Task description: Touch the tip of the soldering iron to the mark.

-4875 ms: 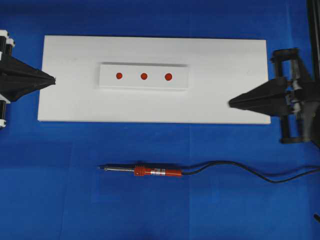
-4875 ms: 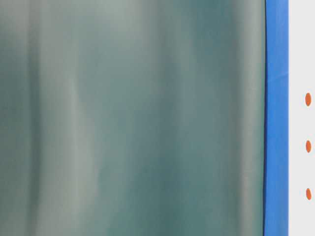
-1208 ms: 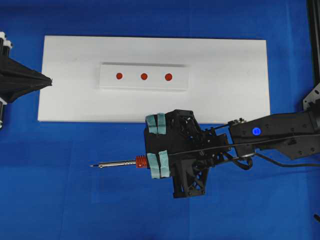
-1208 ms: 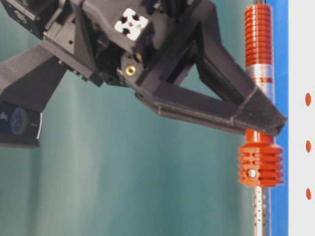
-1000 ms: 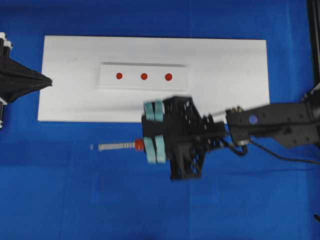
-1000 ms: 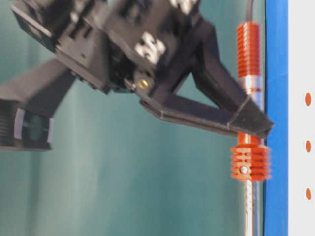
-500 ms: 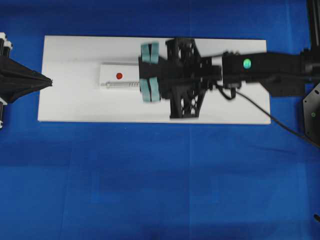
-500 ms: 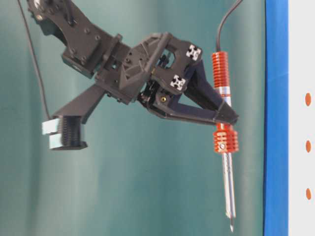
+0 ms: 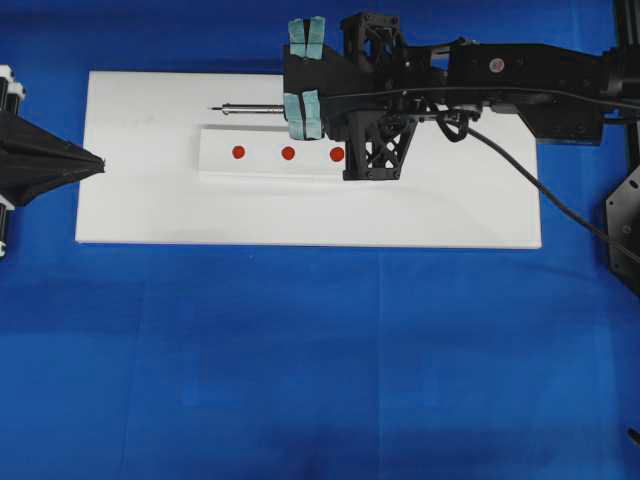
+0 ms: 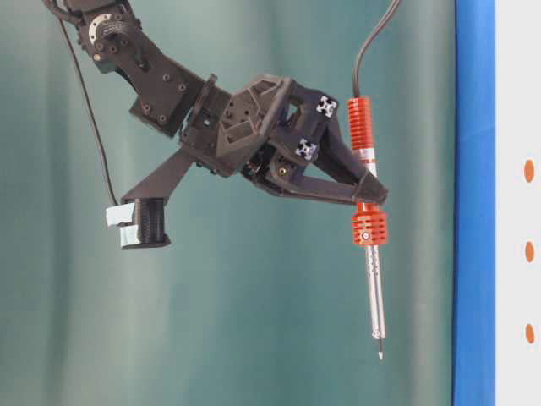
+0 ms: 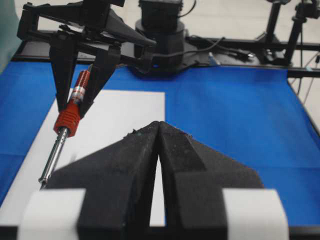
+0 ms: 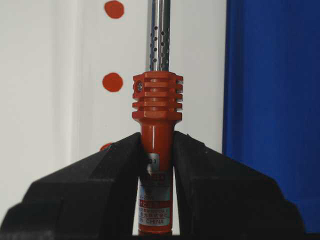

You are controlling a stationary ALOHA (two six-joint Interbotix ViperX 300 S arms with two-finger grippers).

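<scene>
The soldering iron, pinched by its red-orange handle in my right gripper, hangs in the air above the white board. A second ago it was low over the blue cloth in front of the board. I have since swung it up and across, past the white block, so the silver shaft now lies beyond the row of dots and roughly parallel to it. The tip points toward my left arm, well clear of the mark.

By my reckoning the carry has overshot. The iron must still come back over the block and tilt tip-down before any touch.

My left gripper sits at the board's left edge, jaws pressed together on nothing. No containers are in the scene.
</scene>
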